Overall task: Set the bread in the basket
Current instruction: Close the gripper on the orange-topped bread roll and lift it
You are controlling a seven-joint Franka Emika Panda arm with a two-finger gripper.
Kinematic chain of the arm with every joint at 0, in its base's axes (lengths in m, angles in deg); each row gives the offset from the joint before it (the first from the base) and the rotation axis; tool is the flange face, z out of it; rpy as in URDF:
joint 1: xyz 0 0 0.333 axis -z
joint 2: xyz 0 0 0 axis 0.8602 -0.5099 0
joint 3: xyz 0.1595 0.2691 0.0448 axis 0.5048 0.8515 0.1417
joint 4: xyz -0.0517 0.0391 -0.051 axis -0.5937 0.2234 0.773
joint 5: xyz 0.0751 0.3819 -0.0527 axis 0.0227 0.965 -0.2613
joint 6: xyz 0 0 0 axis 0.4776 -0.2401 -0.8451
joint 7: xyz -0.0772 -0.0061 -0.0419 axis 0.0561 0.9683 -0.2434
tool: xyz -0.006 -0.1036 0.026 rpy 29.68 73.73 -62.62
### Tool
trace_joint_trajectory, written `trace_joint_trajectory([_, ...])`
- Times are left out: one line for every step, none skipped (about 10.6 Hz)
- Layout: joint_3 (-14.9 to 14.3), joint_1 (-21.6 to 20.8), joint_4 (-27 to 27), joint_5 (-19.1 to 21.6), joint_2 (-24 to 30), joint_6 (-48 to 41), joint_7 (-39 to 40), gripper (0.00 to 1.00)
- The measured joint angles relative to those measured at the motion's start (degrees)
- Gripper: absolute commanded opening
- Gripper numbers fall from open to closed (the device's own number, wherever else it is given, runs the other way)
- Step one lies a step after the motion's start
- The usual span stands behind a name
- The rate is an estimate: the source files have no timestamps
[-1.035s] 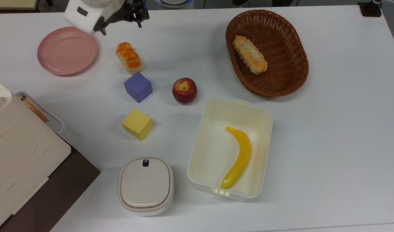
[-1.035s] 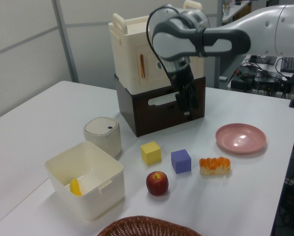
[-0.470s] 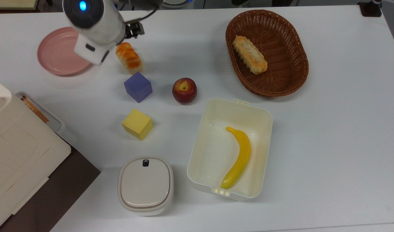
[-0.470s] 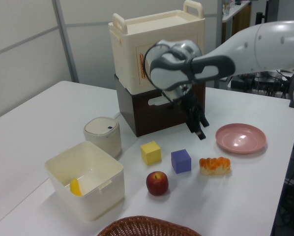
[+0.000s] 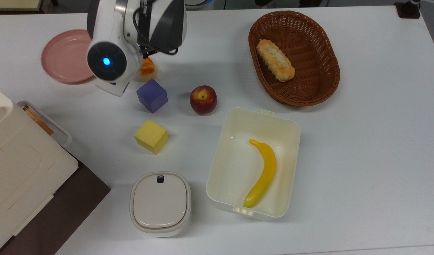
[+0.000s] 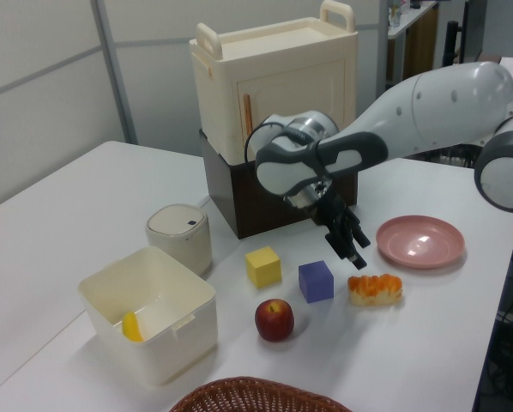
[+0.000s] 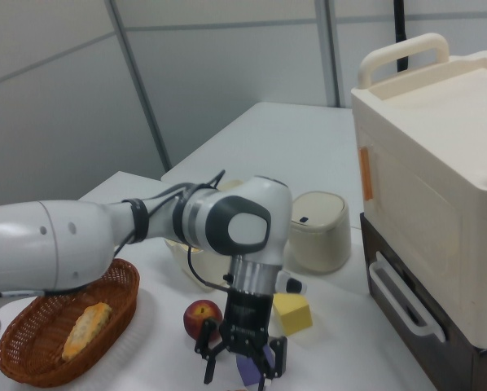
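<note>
Pincer [image 7: 237, 360] spread wide and empty, poised above the bread [image 6: 375, 288] on the bench [image 5: 362, 141]; reach step in hand, next lowering, clamping, carrying to the basket [image 5: 318, 88].

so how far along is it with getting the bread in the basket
Nothing delivered yet: the bread lies on the table by the pink plate. In hand: the open gripper hangs just above it. Left: grasp, carry, drop into the basket, which holds another loaf.

Open table [image 5: 217, 46] is left between the bread [image 5: 147, 68] and the basket [image 5: 328, 85]; the apple [image 5: 203, 99] sits beside that route.
</note>
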Motion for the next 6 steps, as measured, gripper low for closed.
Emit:
trace_joint_trajectory([0.0,-0.1,0.0,0.0,-1.2,0.0,0.1,0.95])
trace_joint_trajectory([0.1,-0.1,0.1,0.0,-2.3,0.0,0.3,0.89])
trace_joint_trajectory([0.1,-0.1,0.1,0.0,-3.2,0.4,0.4,0.81])
trace_joint_trajectory([0.1,-0.2,0.1,0.0,-3.8,1.0,0.5,0.67])
trace_joint_trajectory([0.1,-0.2,0.1,0.0,-4.2,1.6,0.6,0.47])
trace_joint_trajectory([0.1,-0.2,0.1,0.0,-4.3,1.8,0.6,0.24])
